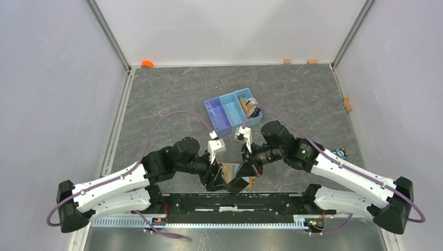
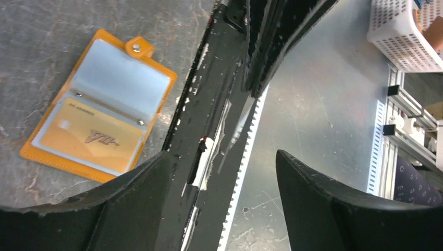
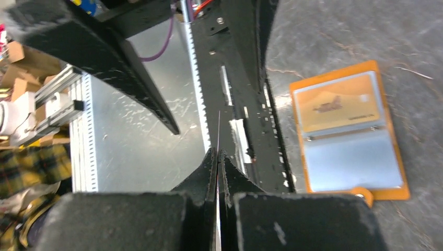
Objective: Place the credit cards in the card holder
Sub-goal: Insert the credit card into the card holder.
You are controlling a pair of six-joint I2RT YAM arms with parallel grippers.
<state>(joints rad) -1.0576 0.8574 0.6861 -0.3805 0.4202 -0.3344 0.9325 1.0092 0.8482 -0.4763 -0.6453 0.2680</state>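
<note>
One gold card (image 2: 89, 138) sat in a clear pocket of the card holder (image 2: 123, 78), which lay open and flat at the table's near edge, just beyond the black base rail (image 2: 209, 104). My right gripper (image 3: 218, 157) was pinched tight on a thin card (image 3: 218, 130), seen edge-on, high above the table. My left gripper (image 2: 220, 154) stood wide, nothing between its fingers. I saw the blue tray (image 1: 232, 111) farther back.
</note>
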